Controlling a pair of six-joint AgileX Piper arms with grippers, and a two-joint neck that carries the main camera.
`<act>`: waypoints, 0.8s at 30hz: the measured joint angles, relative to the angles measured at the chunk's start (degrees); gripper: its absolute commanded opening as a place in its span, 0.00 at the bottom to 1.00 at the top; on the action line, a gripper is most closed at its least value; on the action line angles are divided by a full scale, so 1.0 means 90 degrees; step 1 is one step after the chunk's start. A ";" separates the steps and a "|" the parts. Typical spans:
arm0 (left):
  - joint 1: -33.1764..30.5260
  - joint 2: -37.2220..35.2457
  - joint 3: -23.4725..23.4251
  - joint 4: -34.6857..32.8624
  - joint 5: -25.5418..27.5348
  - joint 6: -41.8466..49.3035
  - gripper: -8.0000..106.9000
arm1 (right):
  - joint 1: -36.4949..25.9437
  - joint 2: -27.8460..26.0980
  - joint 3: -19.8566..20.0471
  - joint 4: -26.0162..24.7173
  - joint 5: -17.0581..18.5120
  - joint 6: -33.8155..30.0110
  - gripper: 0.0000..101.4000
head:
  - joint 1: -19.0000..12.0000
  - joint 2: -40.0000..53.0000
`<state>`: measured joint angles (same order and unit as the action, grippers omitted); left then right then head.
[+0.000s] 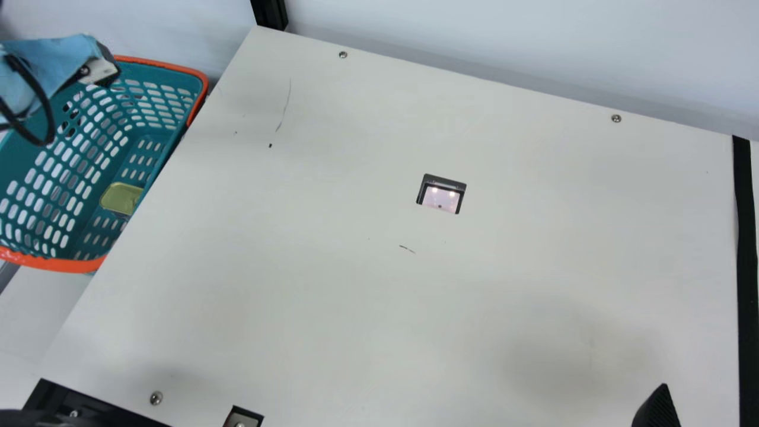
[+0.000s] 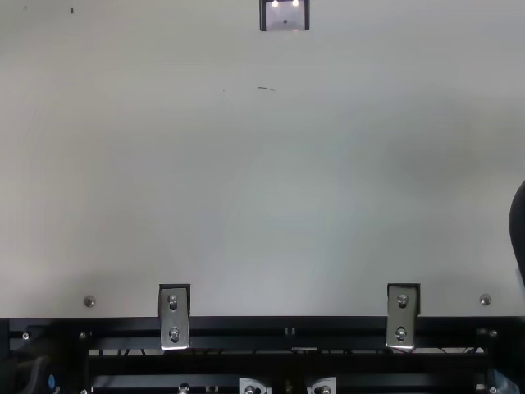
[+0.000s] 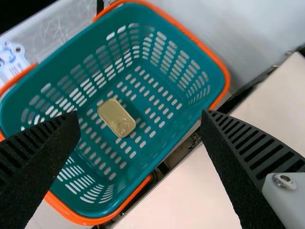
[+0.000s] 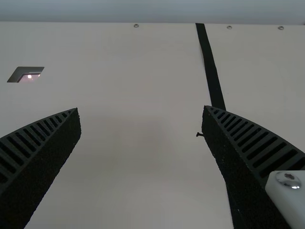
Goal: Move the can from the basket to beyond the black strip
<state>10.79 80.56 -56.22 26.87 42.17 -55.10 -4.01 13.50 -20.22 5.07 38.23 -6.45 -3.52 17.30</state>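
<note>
Gold pull-tab can (image 3: 116,118): your left gripper (image 3: 141,113) and right gripper (image 4: 141,109) gape wide; descending off-centre could snag the teal basket (image 1: 59,264).

The cream table (image 1: 356,308) carries 1 black strip (image 1: 746,249) toward its right side.

Texts, labels, brands, numbers, signs — none legible.
</note>
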 measured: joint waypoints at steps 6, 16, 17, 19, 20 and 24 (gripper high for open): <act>0.0358 0.0778 0.0012 -0.0099 -0.0373 -0.0527 0.85 | 0.0000 0.0000 0.0000 0.0000 0.0000 0.0000 1.00 | 0.0033 -0.0033; 0.1045 0.2052 -0.0385 -0.0591 -0.1056 -0.0560 0.85 | 0.0000 0.0000 0.0000 0.0000 0.0000 0.0000 1.00 | 0.0000 -0.0033; 0.1113 0.2185 -0.0448 -0.0662 -0.1084 -0.0542 0.85 | 0.0000 0.0000 0.0000 0.0000 0.0000 0.0000 1.00 | 0.0000 -0.0033; 0.1225 0.2420 -0.0581 -0.0800 -0.1171 -0.0478 0.85 | 0.0000 0.0000 0.0000 0.0000 0.0000 0.0000 1.00 | 0.0000 -0.0033; 0.1287 0.2550 -0.0650 -0.0889 -0.1186 -0.0434 0.85 | 0.0000 0.0000 0.0000 0.0000 0.0000 0.0000 1.00 | 0.0000 -0.0033; 0.1480 0.3023 -0.0893 -0.1164 -0.1249 -0.0318 0.85 | 0.0000 0.0000 0.0000 0.0000 0.0000 0.0000 1.00 | 0.0000 -0.0033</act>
<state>24.10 107.77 -64.26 16.39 30.93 -57.96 -4.01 13.50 -20.22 5.07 38.23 -6.45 -3.52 17.01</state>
